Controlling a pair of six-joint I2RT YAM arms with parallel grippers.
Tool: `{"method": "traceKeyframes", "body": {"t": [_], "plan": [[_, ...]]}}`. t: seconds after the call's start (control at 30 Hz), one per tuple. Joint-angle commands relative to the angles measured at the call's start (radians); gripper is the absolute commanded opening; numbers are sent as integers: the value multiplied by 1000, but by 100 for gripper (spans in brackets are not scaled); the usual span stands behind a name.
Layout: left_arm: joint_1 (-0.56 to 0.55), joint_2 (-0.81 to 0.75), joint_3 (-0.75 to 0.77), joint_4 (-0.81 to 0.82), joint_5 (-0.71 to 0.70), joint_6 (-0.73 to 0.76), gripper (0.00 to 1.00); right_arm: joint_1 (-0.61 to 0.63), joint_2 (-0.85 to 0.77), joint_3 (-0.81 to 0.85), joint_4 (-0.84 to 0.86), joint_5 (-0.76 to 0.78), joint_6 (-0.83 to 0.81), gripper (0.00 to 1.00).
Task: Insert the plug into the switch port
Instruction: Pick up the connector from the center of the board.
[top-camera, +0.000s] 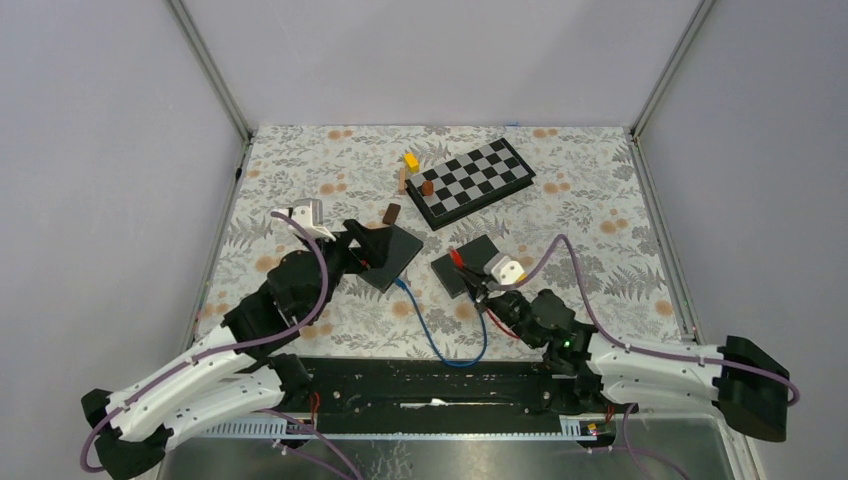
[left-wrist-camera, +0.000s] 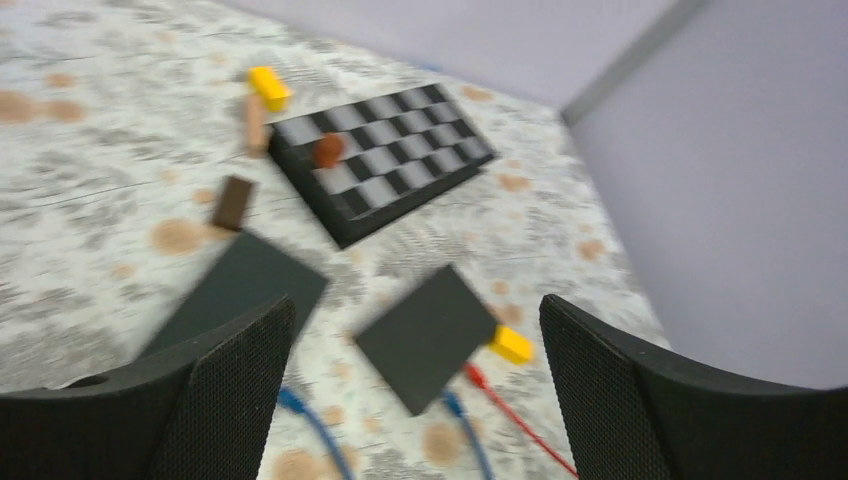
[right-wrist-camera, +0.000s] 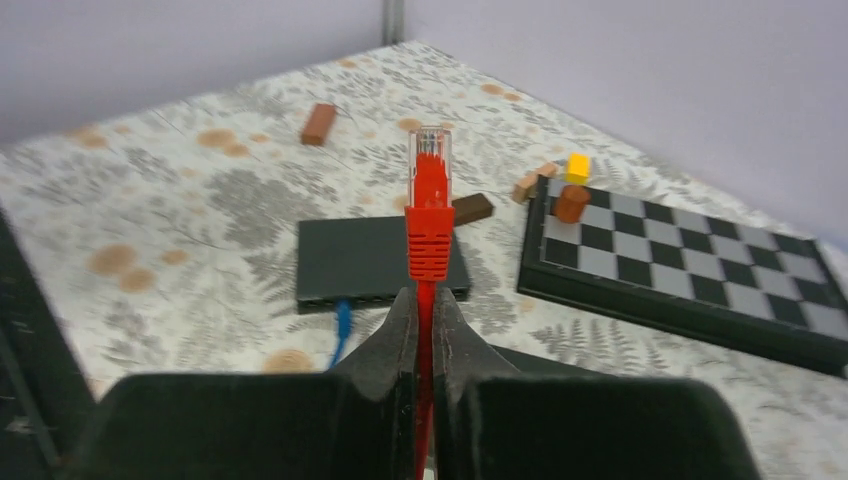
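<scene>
- the red plug (right-wrist-camera: 430, 205) sticks out about level ahead of the tips of the right hand (right-wrist-camera: 425, 312), its clear clip end pointing away from the wrist. it is off the tabletop (top-camera: 300, 160) and in no port.
- the right hand is pressed together on the red plug's tail, pinching just under the ribbed boot.
- ahead of the plug in the right wrist view lies the black switch (right-wrist-camera: 370, 258), flat on the tabletop. a blue cable (right-wrist-camera: 342, 322) already sits in its near edge.
- we judge the step in hand to be the carry: the plug is grasped and lifted, but not yet lined up with a port.
- the next move calls for bringing the plug down level with the switch's port face, matching a free port beside the blue cable, then pushing straight in. we cannot make out the ports themselves from here.
- the left hand (left-wrist-camera: 415, 335) is spread wide and holds nothing, hovering near the switch. it may need to steady the switch, which looks light enough to slide.
- a second black box (top-camera: 468, 262) lies under the right hand.
- we see no true container. the chessboard (right-wrist-camera: 700, 265) carries a brown cylinder (right-wrist-camera: 571, 203), and a yellow block (right-wrist-camera: 577, 166) lies just off its corner.
</scene>
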Motion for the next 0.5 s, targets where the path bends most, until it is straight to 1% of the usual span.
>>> {"method": "traceKeyframes", "body": {"t": [0.0, 0.13, 0.3, 0.47], "plan": [[11, 1, 42, -115, -242, 25, 91, 12, 115, 76, 182, 111, -288, 0], [16, 13, 43, -96, -218, 26, 91, 43, 180, 88, 293, 137, -436, 0], [31, 30, 38, -78, -191, 33, 95, 91, 196, 84, 352, 189, -557, 0], [41, 19, 16, -34, -149, 49, 96, 146, 224, 89, 429, 251, -707, 0]]}}
